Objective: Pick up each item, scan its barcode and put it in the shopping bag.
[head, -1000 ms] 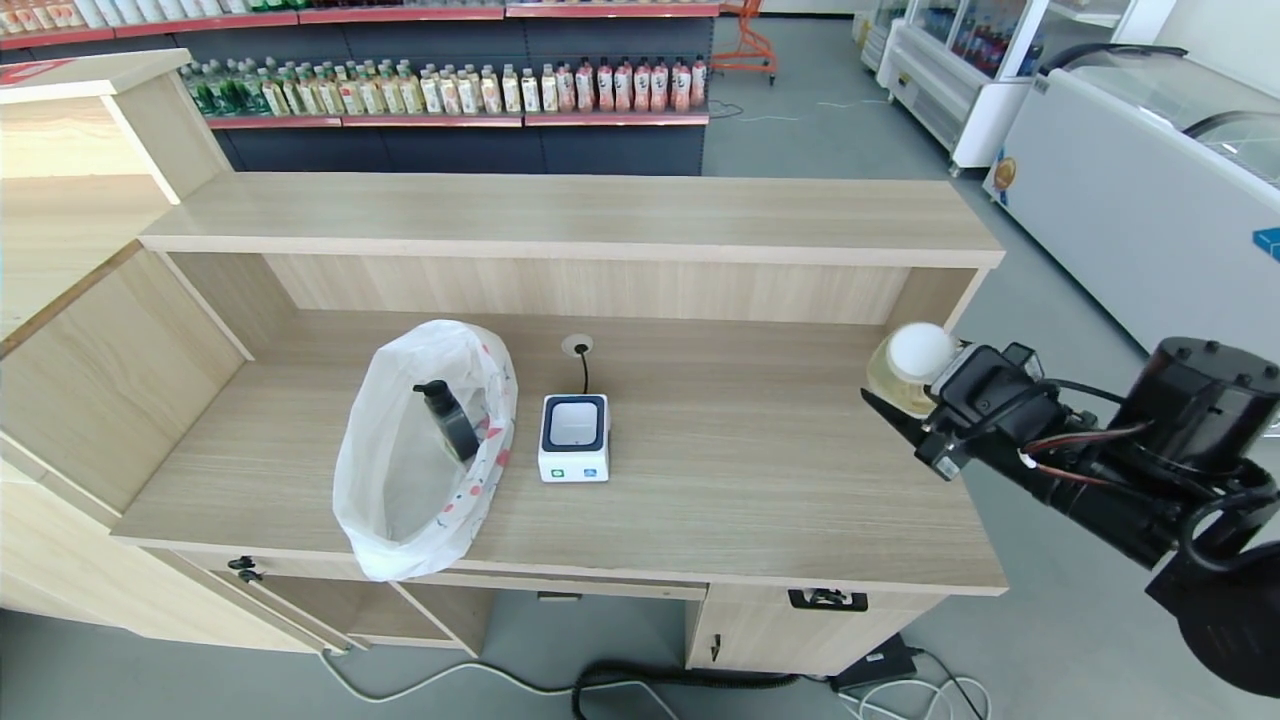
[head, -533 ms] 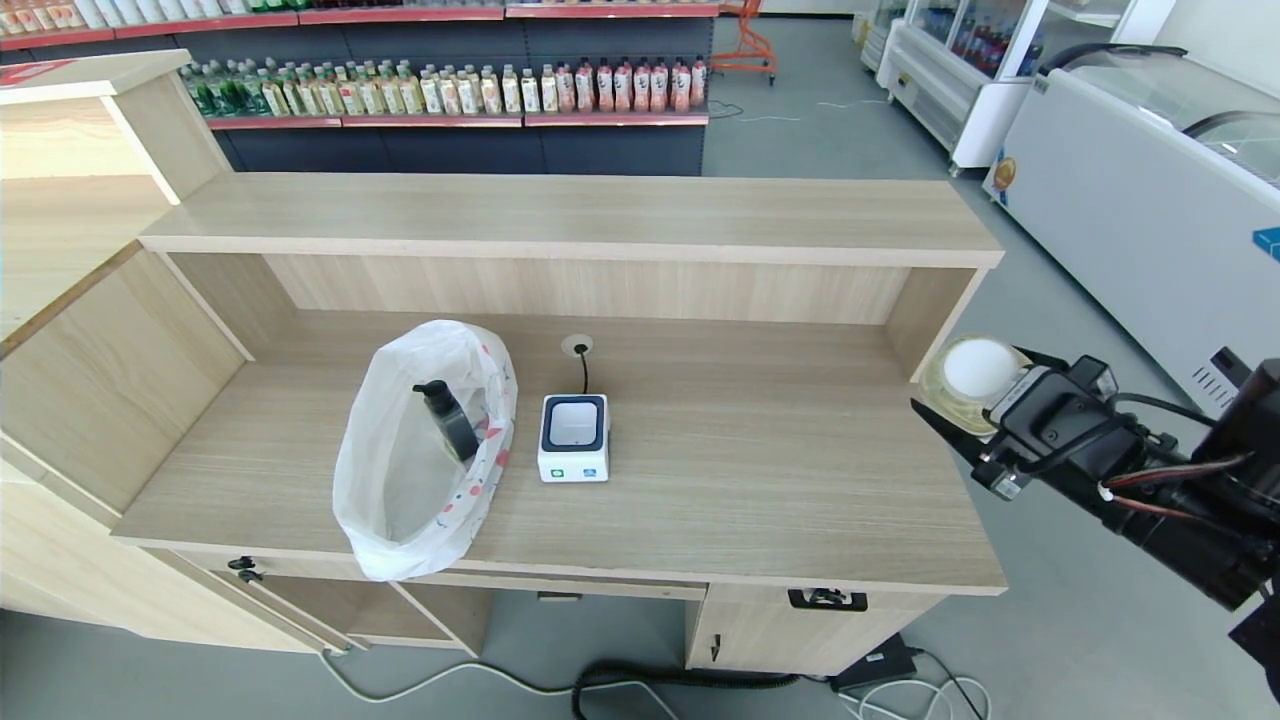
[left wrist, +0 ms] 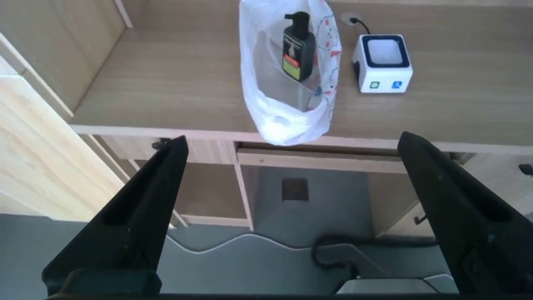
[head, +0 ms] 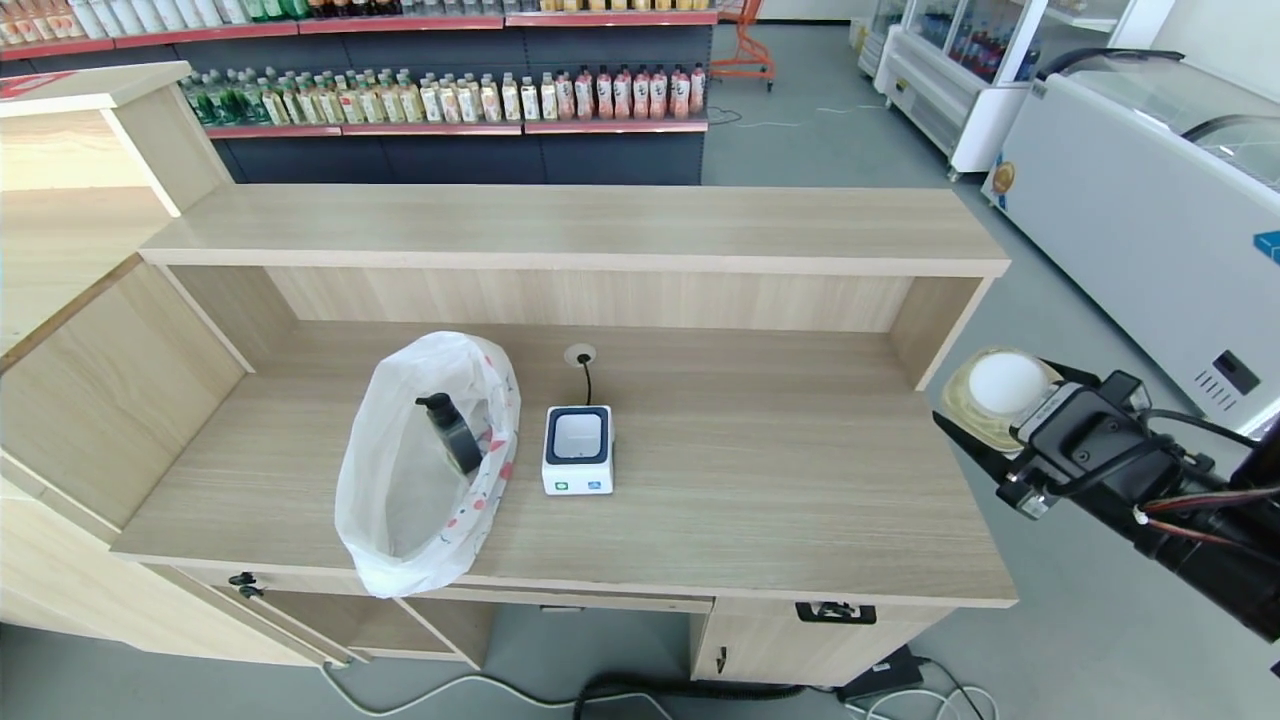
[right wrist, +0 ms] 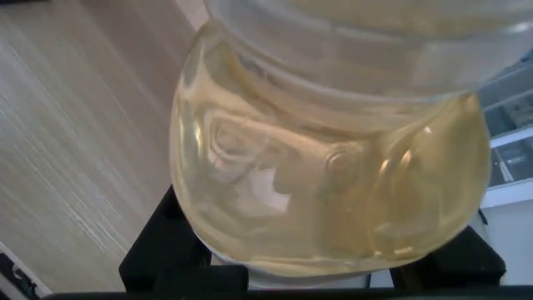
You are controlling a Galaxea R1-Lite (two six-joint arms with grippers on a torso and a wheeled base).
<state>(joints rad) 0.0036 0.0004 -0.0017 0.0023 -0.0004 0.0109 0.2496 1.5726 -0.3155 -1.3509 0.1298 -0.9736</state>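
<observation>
One pump bottle lies in the shopping bag on the table. The right gripper clamps a jar off the table's right end, and scanning and bagging it appear outstanding. The left gripper hangs spread and empty.

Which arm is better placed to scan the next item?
Right: the right gripper holds the jar off the right end of the counter, ready to swing to the scanner. The left gripper is open and empty, back from the counter.
</observation>
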